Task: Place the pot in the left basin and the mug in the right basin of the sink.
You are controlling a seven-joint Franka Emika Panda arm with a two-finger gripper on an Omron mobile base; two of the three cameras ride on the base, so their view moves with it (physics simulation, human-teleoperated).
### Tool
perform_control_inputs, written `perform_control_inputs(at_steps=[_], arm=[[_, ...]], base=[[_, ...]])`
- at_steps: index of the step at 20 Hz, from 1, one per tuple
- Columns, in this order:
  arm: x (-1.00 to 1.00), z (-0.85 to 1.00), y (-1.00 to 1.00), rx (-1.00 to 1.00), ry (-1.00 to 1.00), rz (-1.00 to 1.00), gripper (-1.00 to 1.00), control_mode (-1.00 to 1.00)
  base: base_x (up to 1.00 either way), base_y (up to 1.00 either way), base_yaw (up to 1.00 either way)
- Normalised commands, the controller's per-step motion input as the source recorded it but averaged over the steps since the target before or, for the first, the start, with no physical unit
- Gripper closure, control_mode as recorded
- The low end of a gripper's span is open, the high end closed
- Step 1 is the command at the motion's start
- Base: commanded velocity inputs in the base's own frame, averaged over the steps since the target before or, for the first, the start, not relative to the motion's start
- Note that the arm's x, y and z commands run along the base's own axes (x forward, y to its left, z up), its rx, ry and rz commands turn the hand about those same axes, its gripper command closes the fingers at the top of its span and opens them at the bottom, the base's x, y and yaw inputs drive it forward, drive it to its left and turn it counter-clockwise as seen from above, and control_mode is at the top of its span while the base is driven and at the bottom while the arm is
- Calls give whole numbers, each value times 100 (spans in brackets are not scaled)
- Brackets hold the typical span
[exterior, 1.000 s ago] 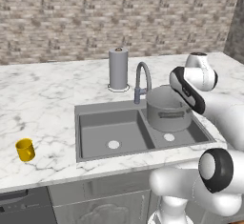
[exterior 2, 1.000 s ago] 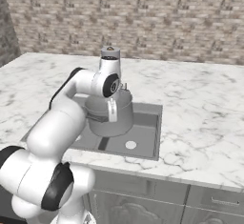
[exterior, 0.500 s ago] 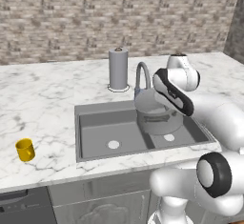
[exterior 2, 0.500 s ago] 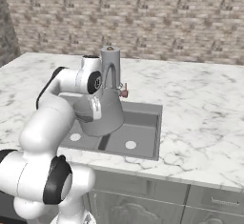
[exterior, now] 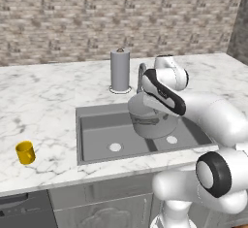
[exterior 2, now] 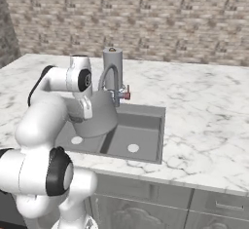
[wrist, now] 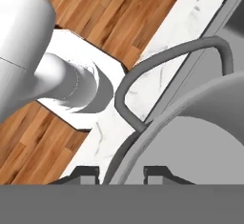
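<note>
a white robot arm reaches over a dark grey double sink (exterior: 97, 147) set in a white marble counter (exterior: 43, 101), in front of a brick wall.

the pot (exterior: 147, 120), a wide grey metal cylinder, sits above the middle of the sink, over the central divider, and looks tilted. it reaches partly over the left basin (exterior: 104, 135) and partly over the right basin (exterior: 186, 132). whether its base touches the sink floor cannot be told. in the right base view the pot (exterior 2: 99, 121) shows as a broad grey bowl shape beside the arm's wrist, and its inside is not visible.

in the hand view the gripper (wrist: 121, 173) shows as two small dark fingertips (wrist: 88, 172) standing a little apart, one on each side of the pot's rim (wrist: 138, 144). whether they press on the rim or stand just clear of it cannot be told. the pot's loop handle (wrist: 167, 66) arches at 12 o'clock from the fingertips.

the left basin has a round pale drain (exterior: 115, 147) and nothing resting on its visible floor. the right basin has its own pale drain (exterior: 171, 139).

the mug (exterior: 25, 152), small and bright yellow, stands upright on the counter at 9 o'clock from the sink, well apart from it.

a curved grey faucet (exterior 2: 109, 79) rises behind the pot at 12 o'clock, and a tall grey paper-towel roll (exterior: 120, 71) stands upright just behind it.
</note>
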Motion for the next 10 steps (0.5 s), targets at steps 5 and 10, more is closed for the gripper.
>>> perform_control_inputs(at_steps=[5, 10], arm=[[0, 0, 49, 0, 11, 15, 100, -100], [-5, 0, 50, 0, 8, 17, 100, -100]], base=[[0, 0, 0], [0, 0, 0]])
